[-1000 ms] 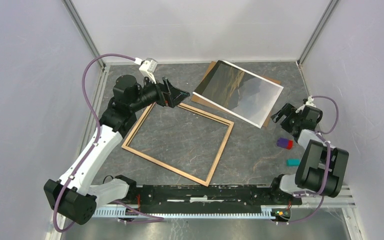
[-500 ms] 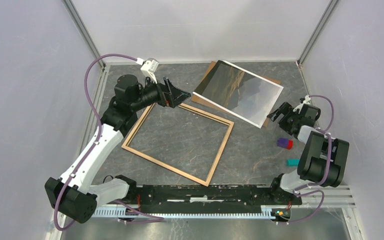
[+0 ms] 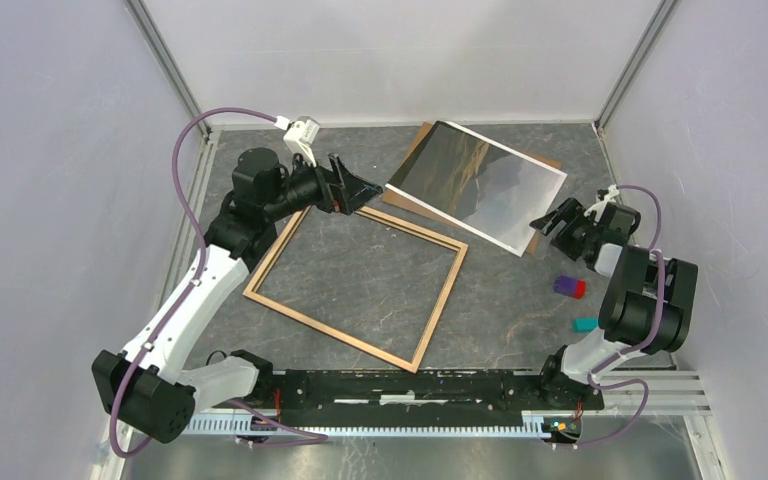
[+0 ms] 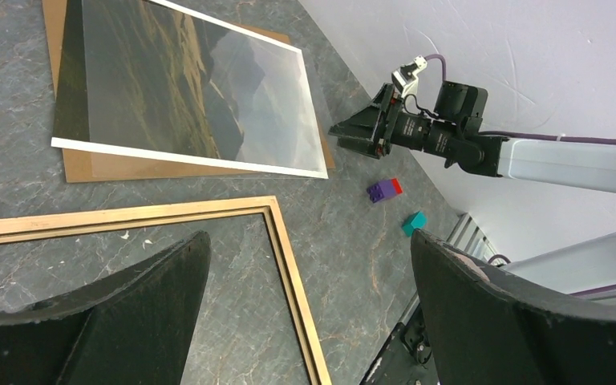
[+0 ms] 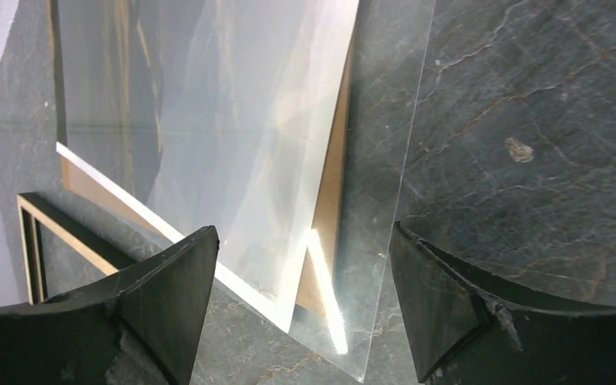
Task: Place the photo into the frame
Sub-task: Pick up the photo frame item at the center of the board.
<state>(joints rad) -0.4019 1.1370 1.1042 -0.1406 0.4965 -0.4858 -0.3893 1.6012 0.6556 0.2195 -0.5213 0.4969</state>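
The photo (image 3: 475,185) lies face up at the back of the table on a brown backing board (image 3: 400,195), under a clear sheet (image 5: 377,200). In the middle of the table the frame (image 3: 330,332) lies flat, tan side up, nothing inside it. My left gripper (image 3: 368,190) hovers open over the frame's far corner, its view showing the rail (image 4: 289,265) and the photo (image 4: 184,88). Open as well, my right gripper (image 3: 550,222) is low by the photo's near right corner (image 5: 208,120), the sheet's corner between its jaws but untouched.
A purple-and-red block (image 3: 570,287) and a teal block (image 3: 586,324) lie on the table by the right arm's forearm. The enclosure's walls stand close on the left, right and back. The arms' base rail (image 3: 410,385) runs along the near edge.
My right gripper has moved left and away from the base, up to the photo's near right corner, and its jaws have narrowed slightly. The left arm has barely moved.
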